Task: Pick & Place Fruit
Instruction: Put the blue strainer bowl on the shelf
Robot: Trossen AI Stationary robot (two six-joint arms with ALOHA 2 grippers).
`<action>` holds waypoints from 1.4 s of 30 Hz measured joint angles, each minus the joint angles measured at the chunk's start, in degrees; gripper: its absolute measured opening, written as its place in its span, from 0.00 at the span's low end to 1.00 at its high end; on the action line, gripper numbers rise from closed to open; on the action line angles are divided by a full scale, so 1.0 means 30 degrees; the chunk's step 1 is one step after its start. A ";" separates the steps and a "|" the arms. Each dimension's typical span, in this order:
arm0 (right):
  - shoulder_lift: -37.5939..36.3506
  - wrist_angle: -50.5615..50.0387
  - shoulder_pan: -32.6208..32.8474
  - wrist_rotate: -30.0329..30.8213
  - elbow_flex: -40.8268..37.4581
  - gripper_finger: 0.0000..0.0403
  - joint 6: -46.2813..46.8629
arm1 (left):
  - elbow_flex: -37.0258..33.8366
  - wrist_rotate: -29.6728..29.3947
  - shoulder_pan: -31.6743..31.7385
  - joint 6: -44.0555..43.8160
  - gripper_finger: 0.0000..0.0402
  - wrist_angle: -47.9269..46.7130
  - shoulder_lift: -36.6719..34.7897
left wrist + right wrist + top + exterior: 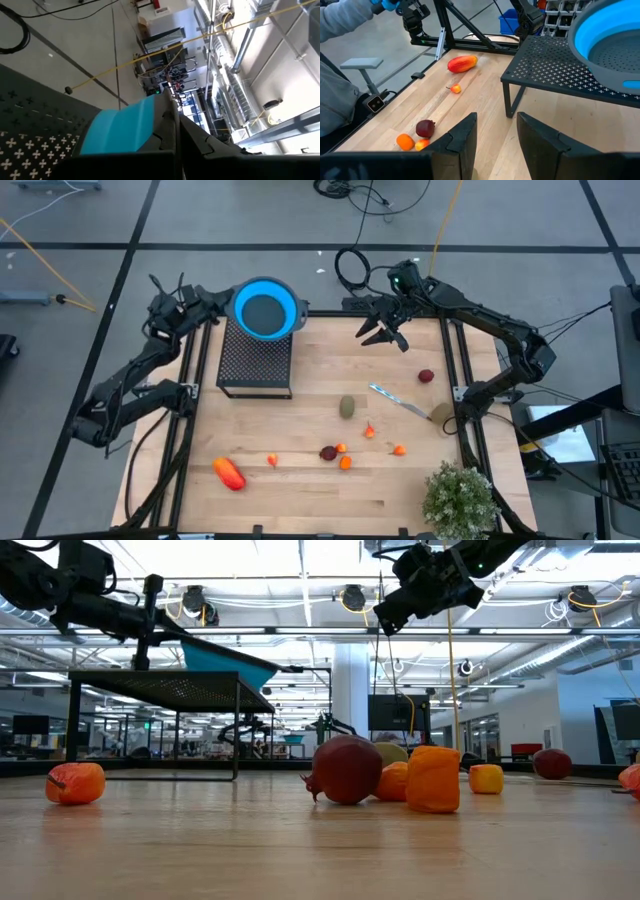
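Observation:
A blue colander (265,308) with a grey perforated inside (615,47) sits over the far end of a black perforated stand (255,358). My left gripper (222,306) is shut on its left rim. The fruit lies on the wooden table: a long red-orange piece (229,473), a brownish-green oval (347,407), two dark red ones (426,376) (328,452) and several tiny orange ones (345,463). My right gripper (385,332) hangs open above the table's far side, right of the colander, with nothing between its fingers (465,135). My left gripper pinches the colander's grey rim (142,122) on the side toward the table's left, between its two shut fingers (167,130). The fingers come about level from the left. In the low view the colander (230,665) sits tilted over the stand's top.
A thin silvery utensil (398,399) lies right of the oval. A bushy green plant (460,498) stands at the near right corner. A person's grey sleeve (340,60) shows beyond the table's edge in the right wrist view. Bare wood lies between the stand and the fruit.

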 joint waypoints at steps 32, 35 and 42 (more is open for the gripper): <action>0.0000 -0.0044 0.0000 0.0000 -0.0007 0.32 0.0153 | 0.0000 0.3111 0.2068 0.0764 0.05 -0.0171 -0.0035; 0.0000 -0.0044 0.0000 0.0000 -0.0007 0.32 0.0158 | 0.0000 0.3329 0.2233 0.0764 0.05 -0.0325 -0.0040; 0.0000 -0.0044 0.0000 0.0000 -0.0007 0.32 0.0220 | 0.0007 0.3951 0.2623 0.1407 0.05 -0.1205 -0.0057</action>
